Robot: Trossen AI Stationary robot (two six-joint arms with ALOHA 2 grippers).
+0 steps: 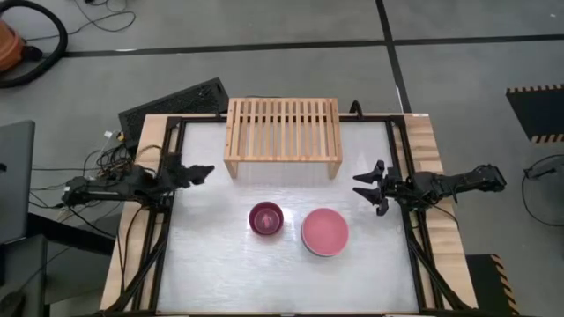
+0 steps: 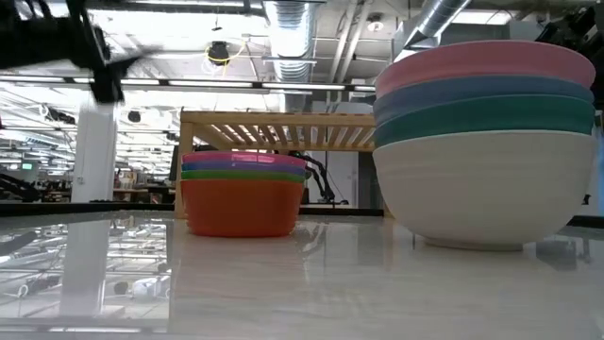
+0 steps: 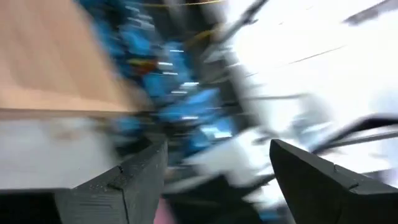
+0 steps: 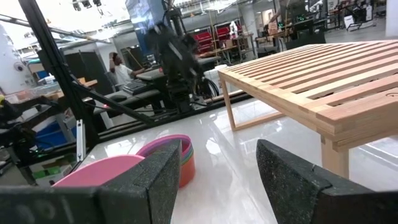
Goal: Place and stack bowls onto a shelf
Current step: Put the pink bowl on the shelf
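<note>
Bowls sit in two stacks, small (image 1: 265, 218) and big (image 1: 324, 232), in front of the shelf (image 1: 283, 132), which is bare. Both grippers, left (image 1: 201, 171) and right (image 1: 364, 189), are held wide and empty. A whole stack could be grabbed and tipped.

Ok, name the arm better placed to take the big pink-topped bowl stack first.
Right, probably. The right hand, open, hangs at the table's right edge, nearer the large stack, which shows in its wrist view. The left hand, also open, is across the table beyond the small stack.
</note>
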